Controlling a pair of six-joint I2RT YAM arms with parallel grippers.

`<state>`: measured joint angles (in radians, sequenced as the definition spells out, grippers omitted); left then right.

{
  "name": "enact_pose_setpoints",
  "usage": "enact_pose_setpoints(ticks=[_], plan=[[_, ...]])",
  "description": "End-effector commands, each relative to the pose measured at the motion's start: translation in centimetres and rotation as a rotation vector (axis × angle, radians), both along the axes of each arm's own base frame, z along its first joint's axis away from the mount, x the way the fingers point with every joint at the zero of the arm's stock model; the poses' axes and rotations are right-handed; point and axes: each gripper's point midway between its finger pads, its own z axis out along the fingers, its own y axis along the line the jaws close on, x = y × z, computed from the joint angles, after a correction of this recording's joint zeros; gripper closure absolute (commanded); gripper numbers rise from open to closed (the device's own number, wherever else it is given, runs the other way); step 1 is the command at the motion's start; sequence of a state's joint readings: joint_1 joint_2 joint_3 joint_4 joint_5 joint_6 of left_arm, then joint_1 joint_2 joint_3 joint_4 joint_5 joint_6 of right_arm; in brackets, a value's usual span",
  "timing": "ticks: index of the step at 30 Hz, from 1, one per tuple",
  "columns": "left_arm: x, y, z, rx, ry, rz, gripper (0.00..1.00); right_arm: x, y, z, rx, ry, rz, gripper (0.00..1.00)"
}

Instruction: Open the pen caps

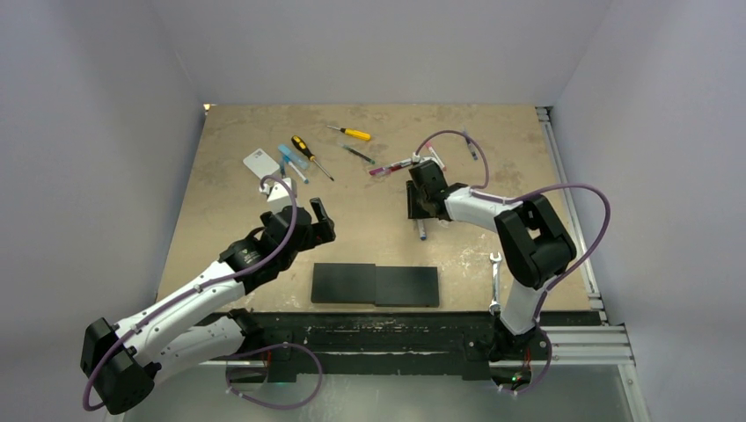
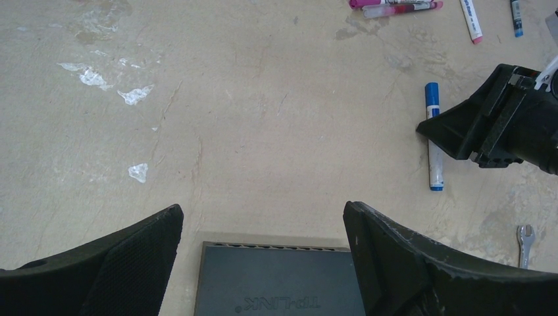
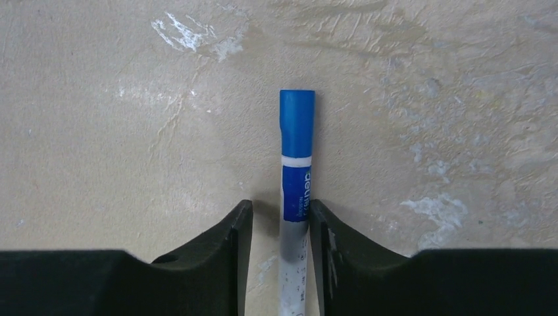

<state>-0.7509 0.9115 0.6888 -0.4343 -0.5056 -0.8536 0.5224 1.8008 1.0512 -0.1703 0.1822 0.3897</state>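
A white-barrelled pen (image 3: 293,263) with a blue cap (image 3: 297,122) lies flat on the table. My right gripper (image 3: 281,214) is open and straddles its barrel just below the cap. The right finger touches the barrel and a gap shows on the left. The same pen (image 2: 434,158) and the right gripper (image 2: 460,135) appear in the left wrist view. Pink-capped pens (image 1: 391,167) lie at the back and light blue ones (image 1: 290,163) at the back left. My left gripper (image 1: 312,215) hovers open and empty over the table's left-middle.
A black TP-LINK box (image 1: 376,285) sits near the front edge, just under the left gripper (image 2: 263,224). A wrench (image 1: 495,280) lies front right. Two screwdrivers (image 1: 350,133) (image 1: 310,154) and a white box (image 1: 259,163) lie at the back.
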Motion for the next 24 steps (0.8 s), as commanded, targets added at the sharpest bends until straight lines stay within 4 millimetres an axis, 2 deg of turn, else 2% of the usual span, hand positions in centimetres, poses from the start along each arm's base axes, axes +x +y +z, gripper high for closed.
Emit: enact_pose_setpoints(ticks=[1, 7, 9, 11, 13, 14, 17, 19, 22, 24], plan=[[0.4, 0.3, 1.1, -0.008, -0.037, 0.016, 0.08, -0.2, 0.2, -0.9, 0.0, 0.037, 0.026, 0.65], [0.5, 0.5, 1.3, -0.006, -0.046, 0.023, 0.08, -0.3, -0.1, -0.8, -0.006, 0.02, 0.016, 0.98], [0.7, 0.3, 1.7, -0.007, -0.053, 0.022, 0.08, 0.2, -0.3, 0.7, -0.006, -0.032, 0.011, 1.0], [1.0, 0.1, 2.4, -0.01, -0.068, 0.018, 0.08, 0.2, 0.9, 3.8, 0.063, -0.123, 0.062, 1.0], [1.4, -0.5, 3.6, -0.032, -0.097, 0.002, 0.06, -0.6, 2.5, 8.3, 0.162, -0.244, 0.142, 1.0], [1.6, -1.1, 4.5, -0.052, -0.129, -0.027, 0.05, -1.3, 3.7, 11.3, 0.224, -0.325, 0.198, 1.0], [2.0, -3.7, 8.1, -0.186, -0.278, -0.143, 0.05, -4.6, 5.7, 18.7, 0.395, -0.529, 0.331, 1.0], [1.7, -5.7, 11.4, -0.317, -0.417, -0.239, 0.04, -7.3, 6.6, 22.3, 0.521, -0.619, 0.415, 1.0], [0.0, -8.6, 15.8, -0.441, -0.573, -0.432, 0.01, -11.2, 7.0, 25.4, 0.692, -0.685, 0.49, 1.0], [-1.0, -10.7, 17.2, -0.469, -0.603, -0.566, 0.01, -13.0, 7.3, 25.6, 0.754, -0.687, 0.524, 1.0]])
